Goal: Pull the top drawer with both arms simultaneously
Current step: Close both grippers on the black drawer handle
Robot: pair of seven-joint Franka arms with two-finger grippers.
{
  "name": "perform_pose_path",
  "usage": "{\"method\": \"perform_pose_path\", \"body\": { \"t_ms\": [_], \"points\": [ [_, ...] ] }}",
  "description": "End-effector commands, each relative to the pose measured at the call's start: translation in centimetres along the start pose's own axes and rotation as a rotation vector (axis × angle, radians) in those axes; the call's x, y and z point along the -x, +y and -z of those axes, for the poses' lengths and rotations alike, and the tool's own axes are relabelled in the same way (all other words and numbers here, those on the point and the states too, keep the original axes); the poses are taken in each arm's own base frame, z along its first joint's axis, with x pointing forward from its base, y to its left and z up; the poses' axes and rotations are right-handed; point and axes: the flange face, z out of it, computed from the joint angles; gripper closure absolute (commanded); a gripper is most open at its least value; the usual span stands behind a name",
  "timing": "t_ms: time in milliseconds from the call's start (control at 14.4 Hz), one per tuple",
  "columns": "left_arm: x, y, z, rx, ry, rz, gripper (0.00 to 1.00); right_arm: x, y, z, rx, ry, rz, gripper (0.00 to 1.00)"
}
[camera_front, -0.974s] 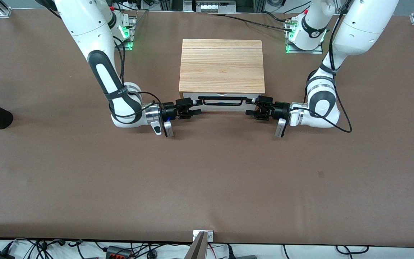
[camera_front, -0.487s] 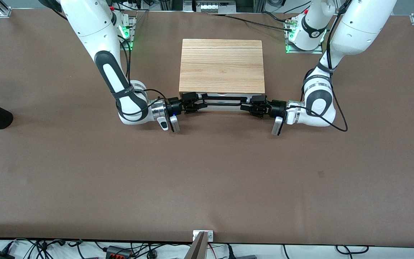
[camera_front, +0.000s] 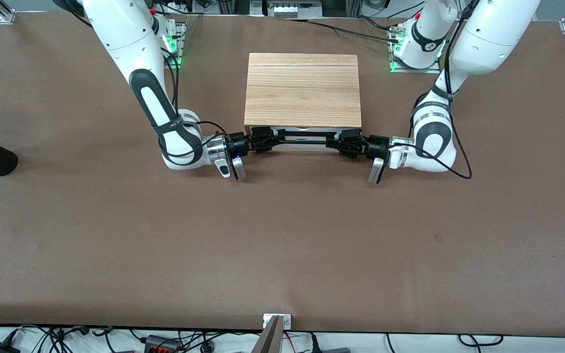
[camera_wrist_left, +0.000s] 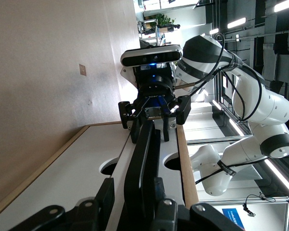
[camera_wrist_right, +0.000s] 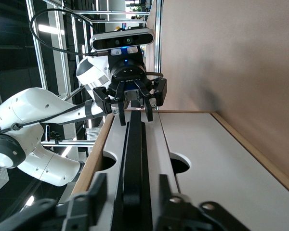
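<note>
text: none legible; arms: no readable markings; cabinet (camera_front: 303,88): no label

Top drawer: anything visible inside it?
No. The top drawer is closed, so its inside is hidden. Only its white front and bar handle show, with the left gripper and right gripper at the handle's ends.

Light wood cabinet (camera_front: 303,88), white top drawer (camera_front: 305,143) with black handle (camera_front: 305,137), brown table (camera_front: 282,235)

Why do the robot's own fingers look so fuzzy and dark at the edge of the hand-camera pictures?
In both wrist views, each arm's own fingers sit too close to the lens to be sharp and lie in shade; the bar handle and the other gripper look clearer. The front view is evenly lit.
</note>
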Motion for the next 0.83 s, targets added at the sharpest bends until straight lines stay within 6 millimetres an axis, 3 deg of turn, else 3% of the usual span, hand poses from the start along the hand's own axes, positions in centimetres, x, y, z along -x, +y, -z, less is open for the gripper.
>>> {"method": "perform_pose_path", "body": {
  "t_ms": [0, 209, 557, 765],
  "points": [
    [0.7, -0.6, -0.5, 0.016, 0.017, -0.003, 0.62, 0.5, 0.0, -0.5, -0.008, 0.013, 0.014, 0.78],
    [1.0, -0.8, -0.7, 0.019, 0.013, 0.003, 0.70, 0.4, -0.3, -0.9, -0.014, 0.013, 0.020, 0.91],
    [1.0, -0.7, -1.2, 0.020, 0.004, 0.000, 0.85, 0.1, -0.8, -1.9, -0.038, 0.040, 0.020, 0.93],
    [1.0, -0.6, -1.3, 0.019, -0.001, 0.000, 0.89, 0.2, -0.4, -1.9, -0.037, 0.041, 0.014, 0.94]
  ]
}}
